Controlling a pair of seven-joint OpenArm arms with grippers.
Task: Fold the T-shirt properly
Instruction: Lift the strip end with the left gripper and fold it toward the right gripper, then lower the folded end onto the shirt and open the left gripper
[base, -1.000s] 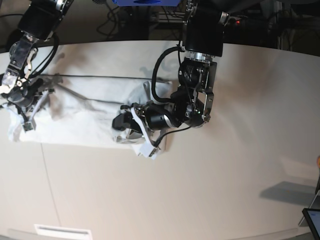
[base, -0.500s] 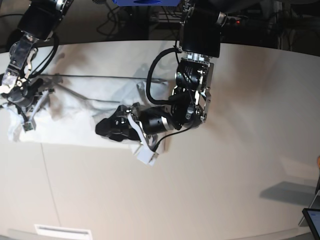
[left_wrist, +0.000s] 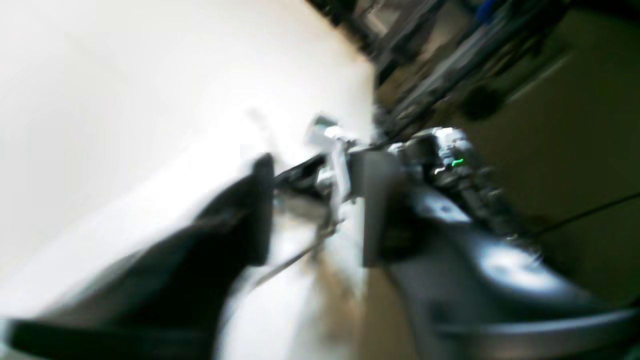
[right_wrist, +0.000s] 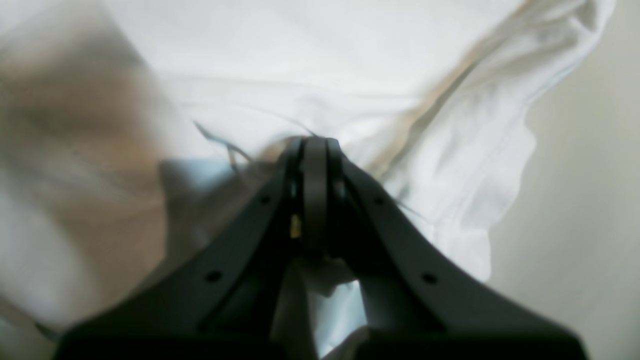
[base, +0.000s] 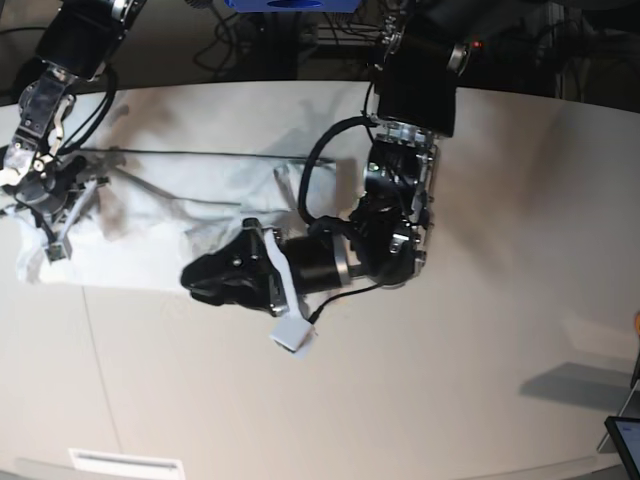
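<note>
Though blurred, left tool (base: 205, 279) seemingly farther along T-shirt (base: 150, 220)

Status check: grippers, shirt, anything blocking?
Right gripper shut on the T-shirt. Left gripper raised at shirt's near edge, blurred, grip unclear. Shirt crumpled, unfolded. Nothing blocking on the table.

- A robotics lab or test room, not a home.
- Two black robot arms (base: 400, 150) work over a wide, pale table (base: 520, 250).
- Tangled cables (base: 250, 50) and dark equipment crowd the space behind it.
</note>
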